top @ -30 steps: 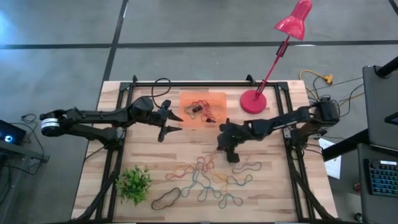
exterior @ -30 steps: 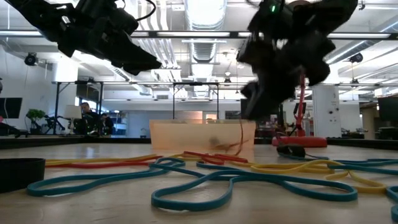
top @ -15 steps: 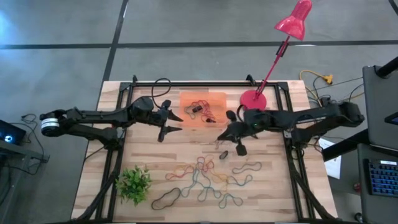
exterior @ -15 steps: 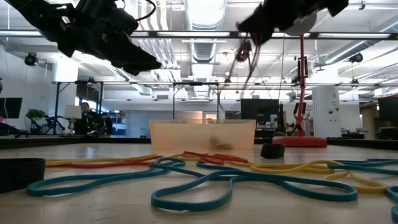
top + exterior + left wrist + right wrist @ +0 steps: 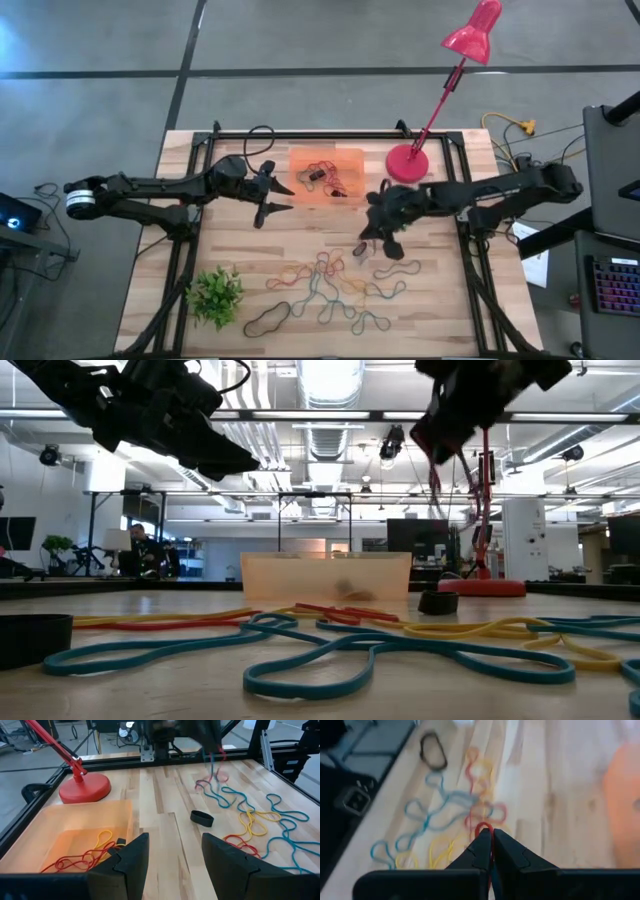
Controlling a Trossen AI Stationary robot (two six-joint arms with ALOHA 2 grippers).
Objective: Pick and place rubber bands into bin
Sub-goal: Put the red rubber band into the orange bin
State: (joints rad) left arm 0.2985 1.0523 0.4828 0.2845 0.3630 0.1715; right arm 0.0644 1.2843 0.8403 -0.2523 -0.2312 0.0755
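**Red band held aloft by the right pincer, short of the bin**

In the high view, the loose rubber bands (image 5: 330,290) are seen spread over the near half of the counter (image 5: 440,300), toward six o'clock: blue, yellow, orange and red loops tangled together, with a black loop (image 5: 268,319) lying at the near edge of the heap and a dark loop (image 5: 398,270) set just beside the heap toward three o'clock. A small green plant (image 5: 216,293) is placed at about eight o'clock, well apart from the bands.

Above the middle of the counter, a little toward three o'clock, the right pincer (image 5: 372,232) is held in the air with its fingers pressed together on a red band (image 5: 484,827); in the right wrist view the red loop is seen pinched at the fingertips, with the tangle far below it. A small black ring (image 5: 202,818) is left lying on the bare wood near the heap.

At about ten o'clock the left pincer (image 5: 283,197) is kept raised with its fingers apart and nothing between them, just beside the bin.

Farther back, at twelve o'clock, the bin (image 5: 300,158) is set, with several red and dark bands lying in it. A red lamp base (image 5: 407,163) is stood just beside it toward one o'clock.
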